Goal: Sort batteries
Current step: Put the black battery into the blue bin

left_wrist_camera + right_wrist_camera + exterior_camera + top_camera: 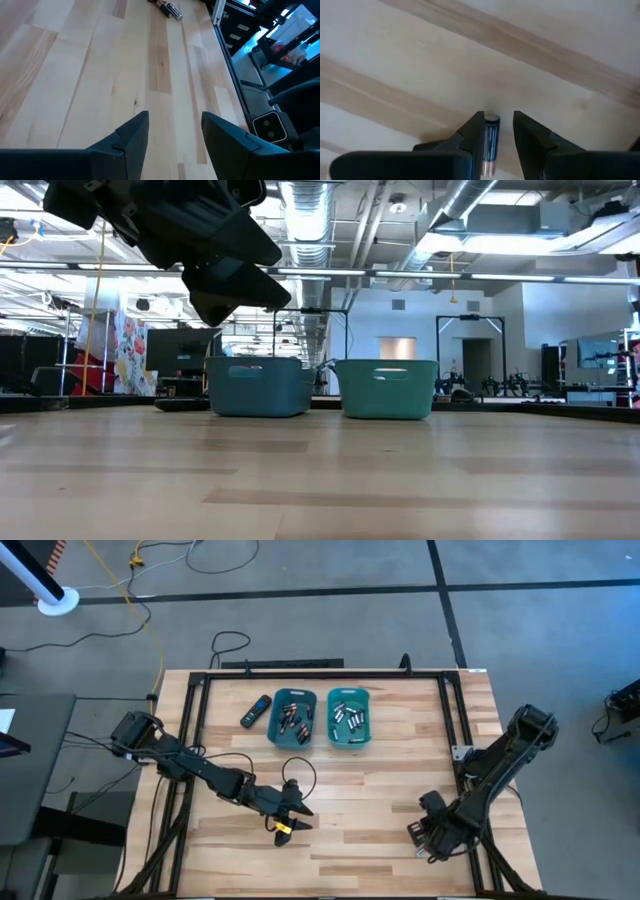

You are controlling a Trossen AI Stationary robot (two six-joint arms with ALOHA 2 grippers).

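The right gripper point(495, 135), at the high view's lower right, narrowly pinches a battery point(490, 142) off-centre; it could slip out.

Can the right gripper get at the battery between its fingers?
Probably yes: the right gripper already has its fingers on either side of the battery on the bare table, with nothing in the way.
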